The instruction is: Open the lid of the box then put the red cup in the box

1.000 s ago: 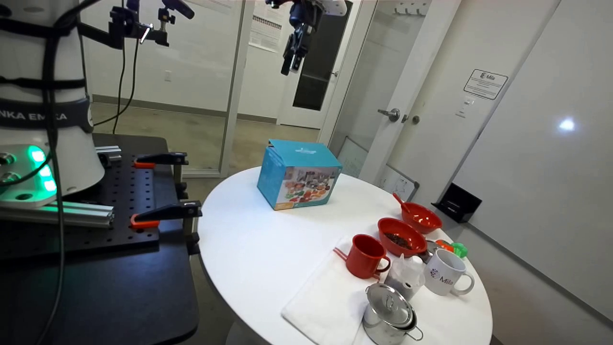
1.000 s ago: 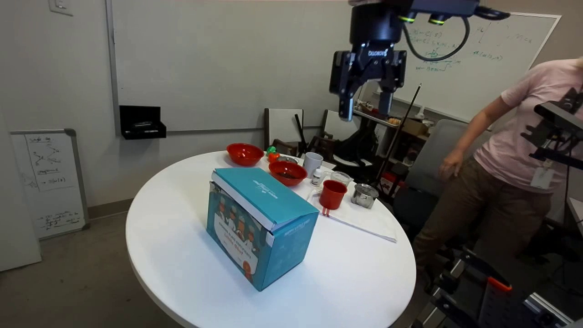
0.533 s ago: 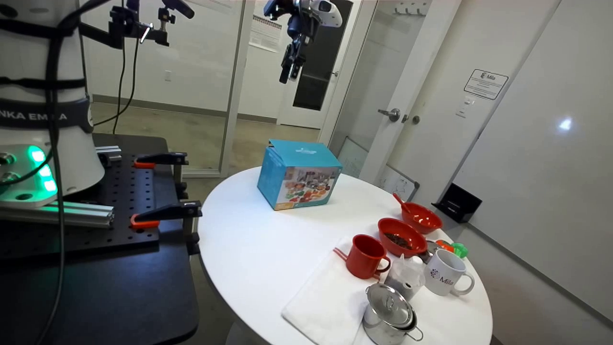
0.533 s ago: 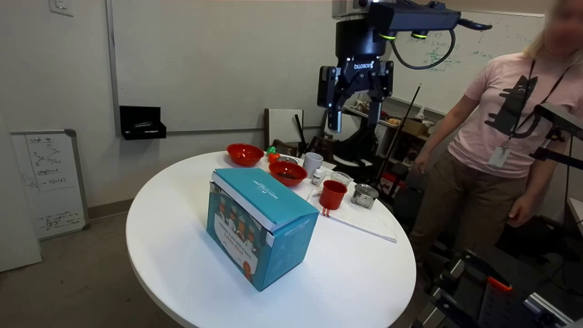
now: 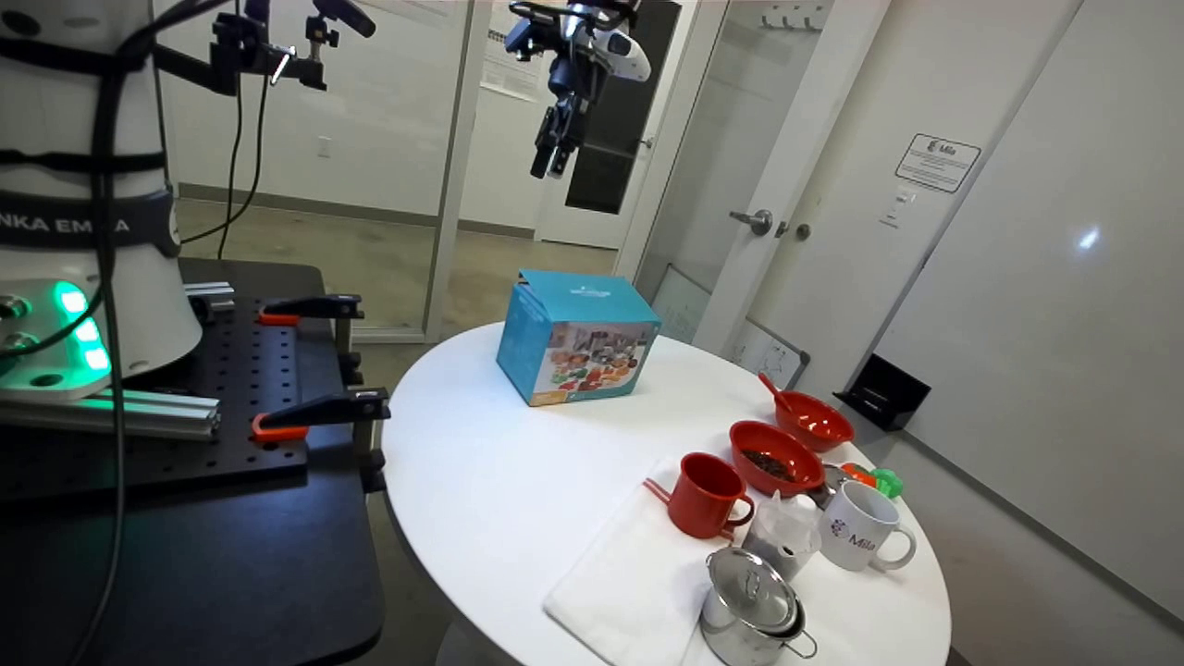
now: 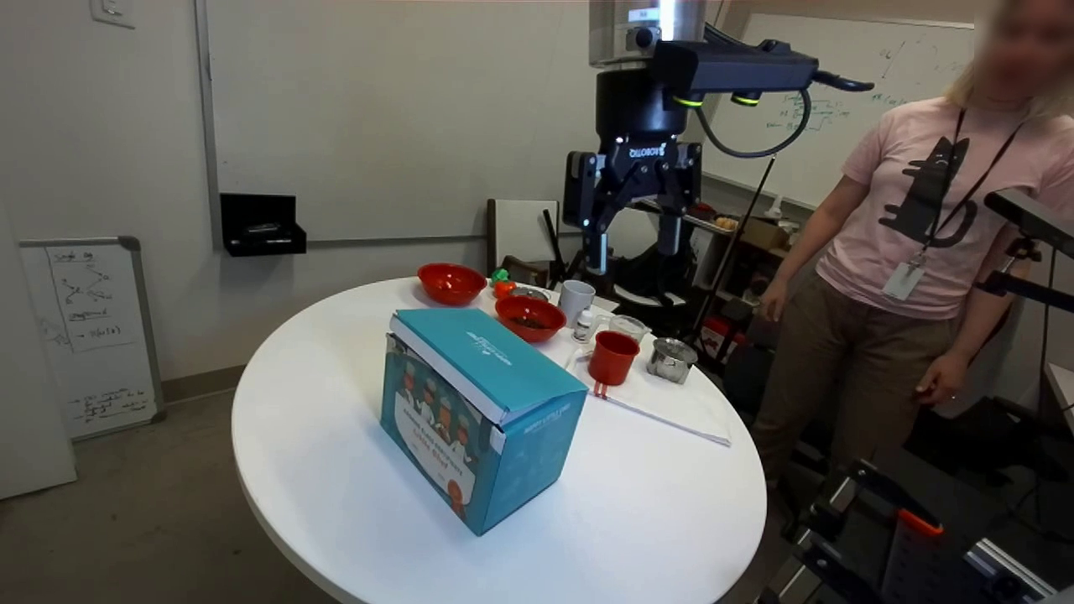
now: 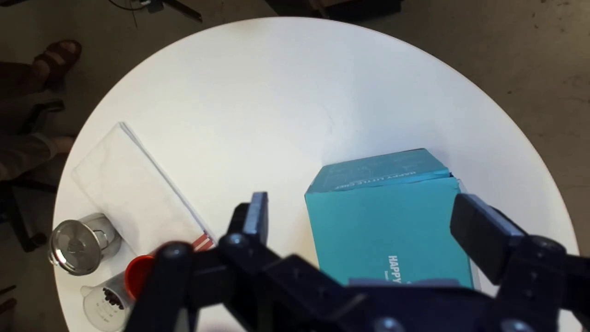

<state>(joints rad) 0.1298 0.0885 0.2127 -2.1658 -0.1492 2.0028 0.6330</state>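
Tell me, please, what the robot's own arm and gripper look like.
The gripper is black, with two jointed, angular fingers and white ROBOTIQ lettering. A dark, bar-shaped camera with a looping black cable is mounted at the wrist. The arm's base is white and rounded, with black straps, a dark band with partly hidden white lettering, another black cable and green lights low down.

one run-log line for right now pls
claw: open, holding nothing, above table | box: on table | lid: down, not quite flush | red cup: upright on cloth, outside box | pending: lid, cup
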